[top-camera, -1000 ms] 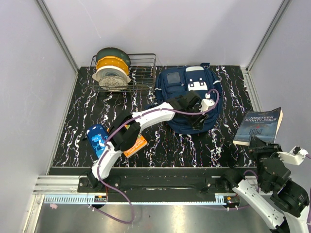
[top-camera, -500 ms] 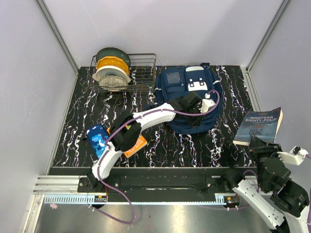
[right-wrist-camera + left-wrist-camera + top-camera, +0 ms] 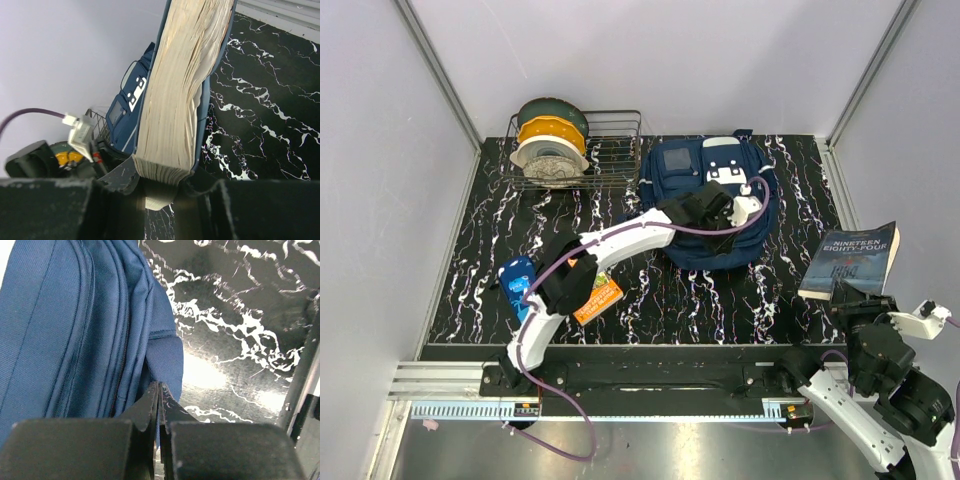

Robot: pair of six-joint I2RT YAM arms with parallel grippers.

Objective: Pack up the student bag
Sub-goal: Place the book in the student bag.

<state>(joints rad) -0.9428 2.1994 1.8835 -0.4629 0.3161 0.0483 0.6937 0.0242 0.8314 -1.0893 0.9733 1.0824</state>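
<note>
Near right corner: a book [image 3: 180, 85] is clamped by its lower end in the right gripper [image 3: 160, 185]. The left gripper [image 3: 159, 390] is seen pressed closed, tips against the side seam of the student bag [image 3: 720, 255]; a pinch on fabric cannot be confirmed. The bag is laid flat at the far edge, right of centre, beside a wire rack [image 3: 610, 150].

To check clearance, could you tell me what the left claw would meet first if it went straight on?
The shut left claw would meet the navy blue fabric backpack at once: its side fold lies right at the tips, perhaps already touching.
</note>
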